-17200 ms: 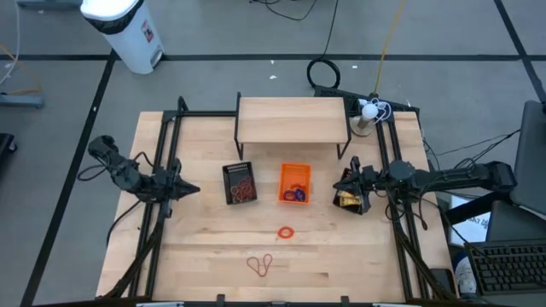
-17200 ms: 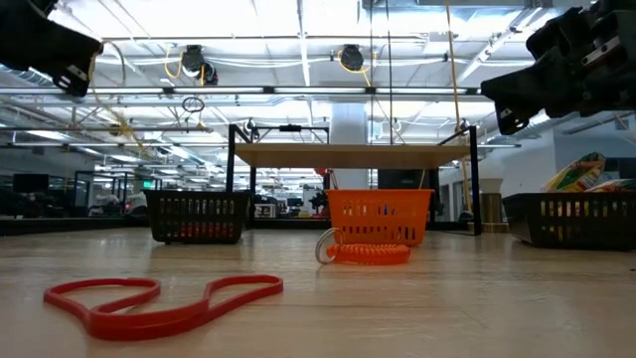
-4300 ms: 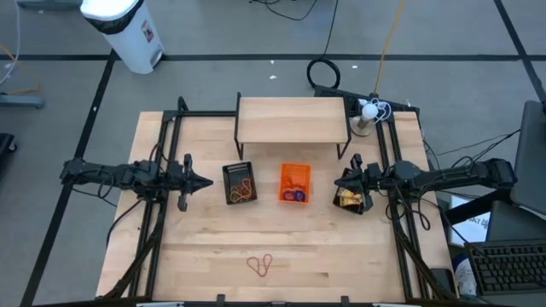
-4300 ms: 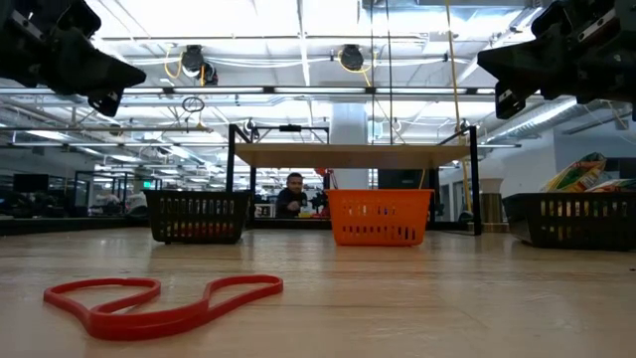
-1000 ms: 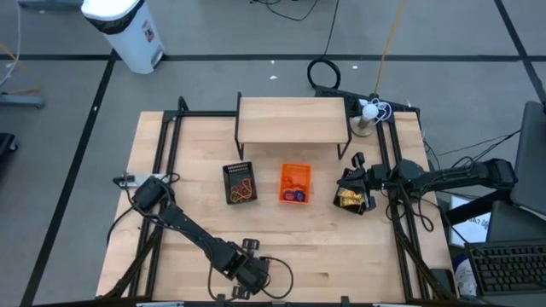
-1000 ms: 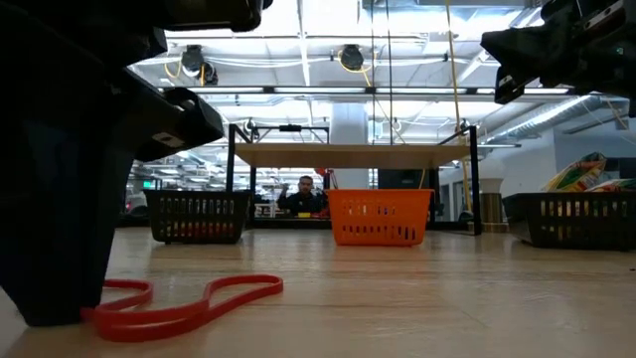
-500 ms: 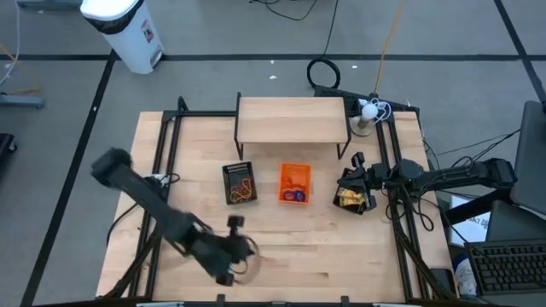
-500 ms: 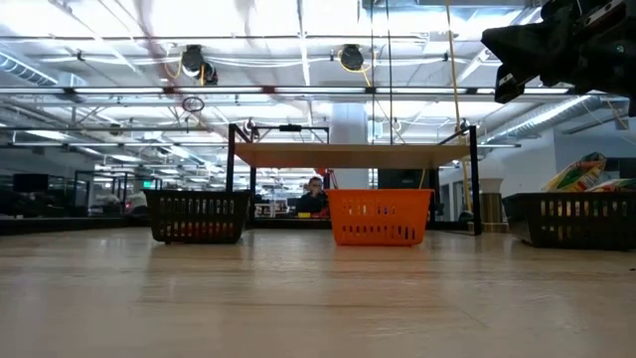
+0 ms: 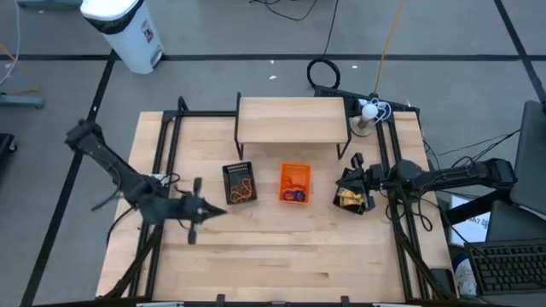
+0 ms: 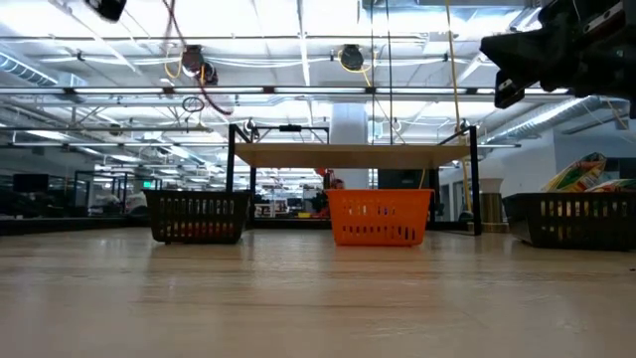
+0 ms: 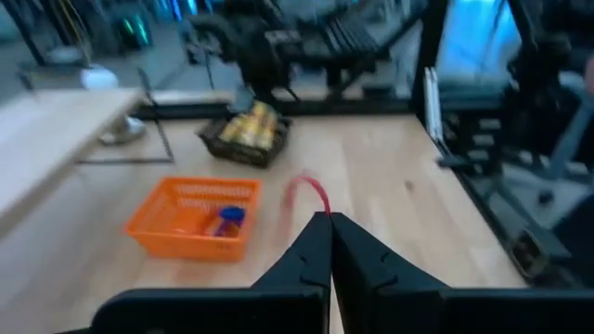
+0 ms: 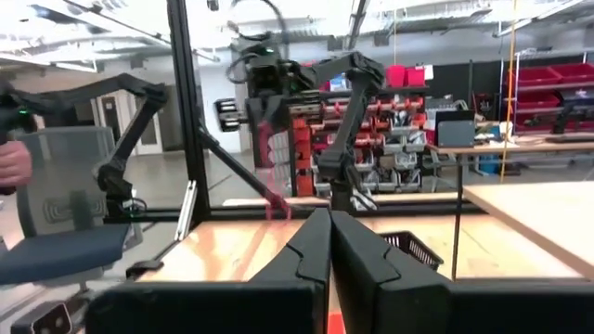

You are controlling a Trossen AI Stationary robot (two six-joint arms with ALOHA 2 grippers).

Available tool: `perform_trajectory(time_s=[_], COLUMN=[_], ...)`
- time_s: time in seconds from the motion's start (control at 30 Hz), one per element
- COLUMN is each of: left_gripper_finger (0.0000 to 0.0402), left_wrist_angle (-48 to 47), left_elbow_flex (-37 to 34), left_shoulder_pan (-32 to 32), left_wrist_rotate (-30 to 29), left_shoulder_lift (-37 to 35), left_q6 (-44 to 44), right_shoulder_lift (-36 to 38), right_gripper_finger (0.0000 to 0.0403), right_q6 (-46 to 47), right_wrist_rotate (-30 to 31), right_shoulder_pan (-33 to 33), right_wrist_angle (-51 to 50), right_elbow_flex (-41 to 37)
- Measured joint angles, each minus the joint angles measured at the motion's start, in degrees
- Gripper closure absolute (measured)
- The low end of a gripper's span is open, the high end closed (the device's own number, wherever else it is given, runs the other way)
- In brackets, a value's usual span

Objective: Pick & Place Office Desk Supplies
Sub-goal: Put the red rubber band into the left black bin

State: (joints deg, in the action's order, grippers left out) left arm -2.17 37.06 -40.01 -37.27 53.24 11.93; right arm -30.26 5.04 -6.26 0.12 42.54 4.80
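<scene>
My left gripper hovers above the table's left half, close to the black basket that holds rubber bands, and is shut on a red rubber band. The band shows as a red streak high in the low view. An orange basket holds blue and purple rings. My right gripper is shut and empty above a black basket of yellow packets. My left gripper pinches the red rubber band where it meets the fingertips, and the band curves out past them. The fingers lie nearly level and point toward the table's right edge. The band is clear of the table and blurred.
A low wooden shelf on black legs stands at the table's far middle. Black frame rails run along both sides. Bare wood spreads across the near half of the table.
My left gripper has risen from the table's near edge, gone toward the far and left side, and tipped from pointing down to nearly level. The red rubber band, which lay on the table by the near edge, has gone up with it, clear of the wood.
</scene>
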Motion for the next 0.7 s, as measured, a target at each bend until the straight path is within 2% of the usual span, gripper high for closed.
perform_trajectory(time_s=[0.2,0.37,0.57,0.7], left_gripper_finger=[0.0401,0.0401,0.0401,0.0401], left_wrist_angle=[16.8,21.1,22.1,22.0], left_elbow_flex=[-16.7,-25.4,-31.2,-32.5], left_shoulder_pan=[-2.1,-1.6,-1.1,-1.1], left_wrist_rotate=[-2.7,-6.7,-8.7,-9.8], left_shoulder_lift=[-17.2,-30.1,-39.2,-40.7], left_q6=[-12.1,-15.7,-16.8,-18.5], right_shoulder_lift=[0.0,0.0,0.0,0.0], right_gripper_finger=[0.0399,0.0399,0.0399,0.0399], right_q6=[-3.2,-9.8,-14.5,-11.2], right_wrist_rotate=[0.2,1.0,6.9,7.6], right_shoulder_pan=[0.0,0.0,-1.0,-3.1], right_wrist_angle=[-2.2,-0.6,0.3,0.6], right_elbow_flex=[0.0,0.0,0.0,0.0])
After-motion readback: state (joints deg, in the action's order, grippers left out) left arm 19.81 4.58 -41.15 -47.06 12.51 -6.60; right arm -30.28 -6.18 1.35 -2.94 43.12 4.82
